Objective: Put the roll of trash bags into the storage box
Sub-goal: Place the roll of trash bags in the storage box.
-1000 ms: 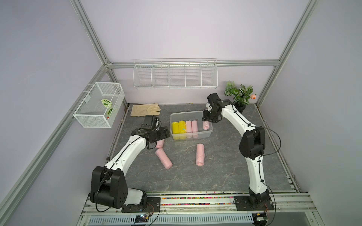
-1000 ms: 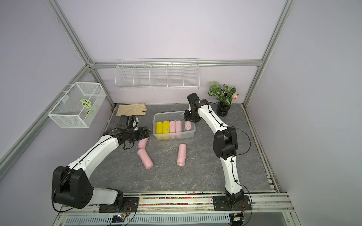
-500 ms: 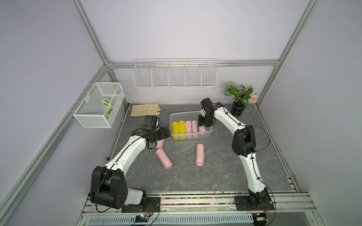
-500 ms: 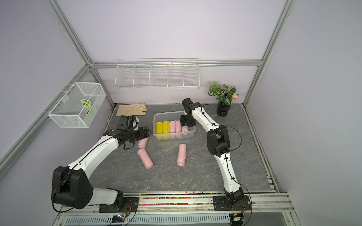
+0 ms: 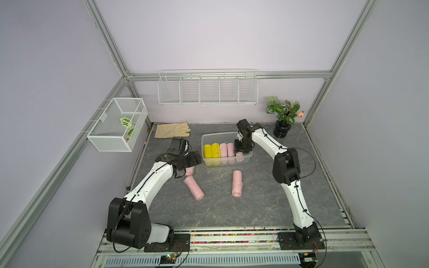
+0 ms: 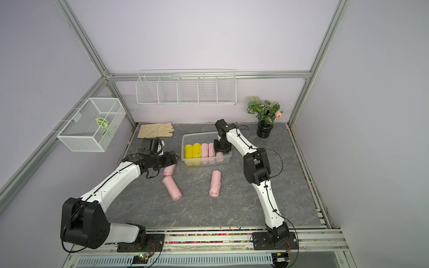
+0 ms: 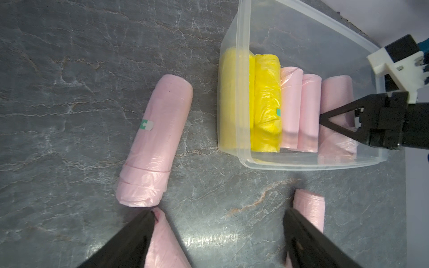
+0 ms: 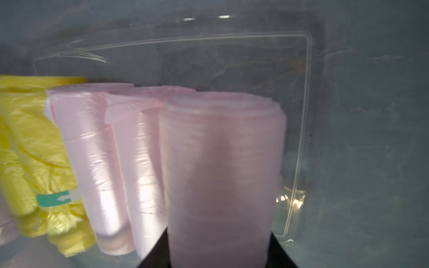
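The storage box is a clear tub at the back middle of the table. It holds two yellow rolls and two pink rolls side by side. My right gripper reaches down into the box's right end. It is letting go of a pink roll of trash bags, which sits next to the other pink rolls. My left gripper hangs open just left of the box, over bare table between loose pink rolls.
Three loose pink rolls lie in front of the box. A beige glove lies at the back left, a potted plant at the back right. A wire-mesh basket and a wire rack hang on the walls.
My right gripper has come down and leftward into the box with the pink roll, from above the box's right end. The left arm has not moved.
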Controlling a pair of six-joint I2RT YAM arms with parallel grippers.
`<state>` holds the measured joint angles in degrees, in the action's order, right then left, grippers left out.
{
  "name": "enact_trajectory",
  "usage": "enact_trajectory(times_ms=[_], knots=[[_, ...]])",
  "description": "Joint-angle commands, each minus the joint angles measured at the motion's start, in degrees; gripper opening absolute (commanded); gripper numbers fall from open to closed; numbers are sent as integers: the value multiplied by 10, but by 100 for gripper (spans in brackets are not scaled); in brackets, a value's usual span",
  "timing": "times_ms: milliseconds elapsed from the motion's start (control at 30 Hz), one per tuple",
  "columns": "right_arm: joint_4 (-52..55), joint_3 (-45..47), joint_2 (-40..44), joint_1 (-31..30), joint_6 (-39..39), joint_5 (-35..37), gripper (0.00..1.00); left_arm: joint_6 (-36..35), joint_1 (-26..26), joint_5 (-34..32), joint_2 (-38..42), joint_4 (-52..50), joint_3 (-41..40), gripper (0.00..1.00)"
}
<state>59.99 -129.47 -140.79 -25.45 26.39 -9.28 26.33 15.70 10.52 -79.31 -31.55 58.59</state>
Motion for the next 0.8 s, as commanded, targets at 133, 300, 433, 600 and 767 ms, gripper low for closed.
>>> enact_trajectory(times_ms=[133, 300, 433, 600, 767], knots=[[9, -14, -22, 0, -9, -9, 47, 2, -2, 2, 16, 4, -7, 91], [9, -14, -25, 0, -10, -18, 51, 3, -3, 3, 16, 4, -7, 91], [8, -14, -23, 0, -12, -22, 56, 3, -3, 2, 18, 3, -7, 91], [8, -12, -15, 0, -14, -30, 58, 3, -3, 2, 18, 3, -7, 91], [2, -11, -3, 0, -11, -47, 59, 4, -3, 3, 18, 3, -6, 91]])
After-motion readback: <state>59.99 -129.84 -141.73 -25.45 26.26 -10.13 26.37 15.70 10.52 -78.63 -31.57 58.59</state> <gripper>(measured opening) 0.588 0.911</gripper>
